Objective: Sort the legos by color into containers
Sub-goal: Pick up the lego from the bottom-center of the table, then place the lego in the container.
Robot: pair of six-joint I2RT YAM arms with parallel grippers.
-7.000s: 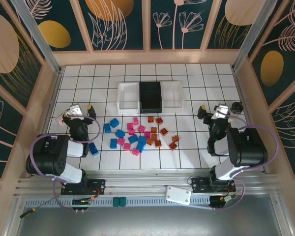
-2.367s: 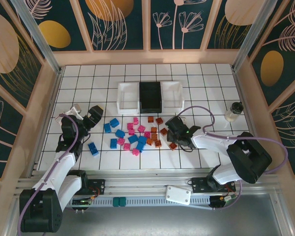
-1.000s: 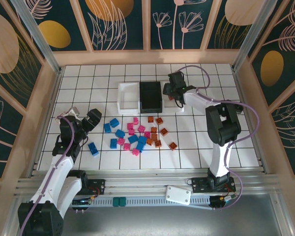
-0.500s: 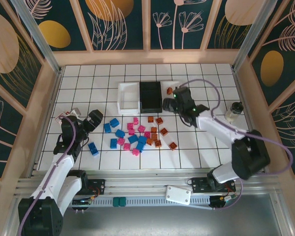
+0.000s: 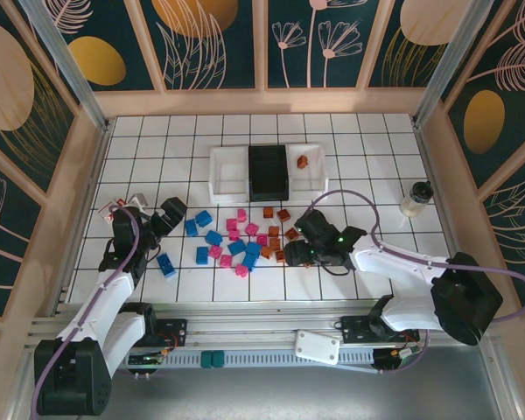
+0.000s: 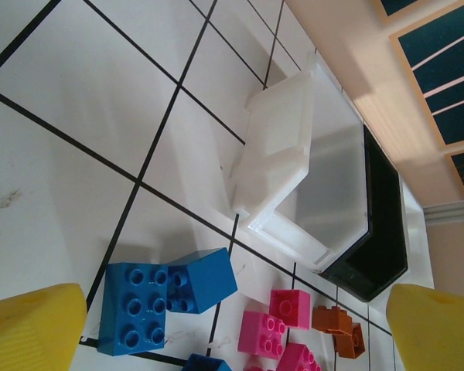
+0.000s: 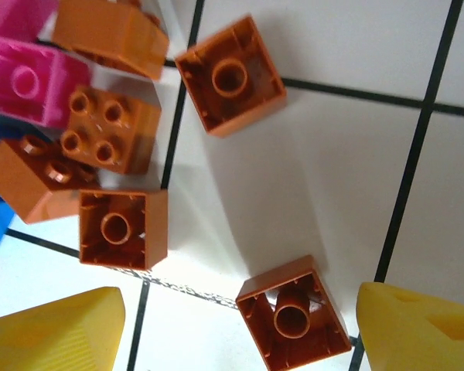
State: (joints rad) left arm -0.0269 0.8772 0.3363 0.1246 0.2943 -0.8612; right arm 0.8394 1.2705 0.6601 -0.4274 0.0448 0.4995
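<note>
Right pincer [image 5: 304, 254] set low over the orange end of the scattered legos [image 5: 245, 238] on the bench [image 5: 376, 157]. In the right wrist view its fingers [image 7: 54, 332] stand wide apart, with an upturned orange brick [image 7: 292, 313] lying between them, not gripped. Left pincer [image 5: 171, 213] likewise wide open and empty, near a blue brick [image 6: 166, 297]. Beyond the pile the containers stand in a row: left white tray [image 5: 228, 173], black tray [image 5: 268, 172], right white tray [image 5: 313, 178], the last holding a lone orange brick [image 5: 302, 162].
</note>
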